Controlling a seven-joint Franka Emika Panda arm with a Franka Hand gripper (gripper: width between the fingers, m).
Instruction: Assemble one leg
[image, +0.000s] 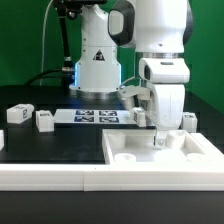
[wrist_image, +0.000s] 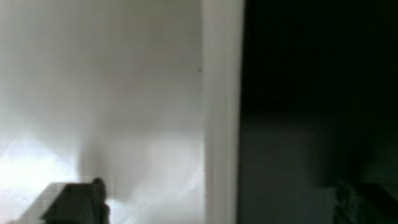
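1. The gripper (image: 160, 138) hangs straight down over the back edge of the white panel (image: 200, 160), its tips at or just above the panel's surface. They blend into the white behind them, but the jaws are apart and not clamped on anything.
2. The wrist view is badly blurred. A pale surface fills one half, darkness fills the other, and a brighter strip runs between them. Two dark fingers (wrist_image: 75, 203), wide apart, are cut off by the frame edge. Nothing here shows a held part.
3. The first leg (image: 18, 115) lies on the dark table (image: 60, 145) at the exterior view's far left, well apart from the gripper. It lies flat with its long axis roughly across the view, and its tag is too small to read.
4. The second leg (image: 44, 121) sits just beside it, looking squarish, so its long axis is unclear.
5. The third leg (image: 188, 120) sits behind the panel at the exterior view's right, near the gripper. Its direction cannot be made out.
6. The marker board (image: 95, 116) lies flat between the second leg and the gripper.
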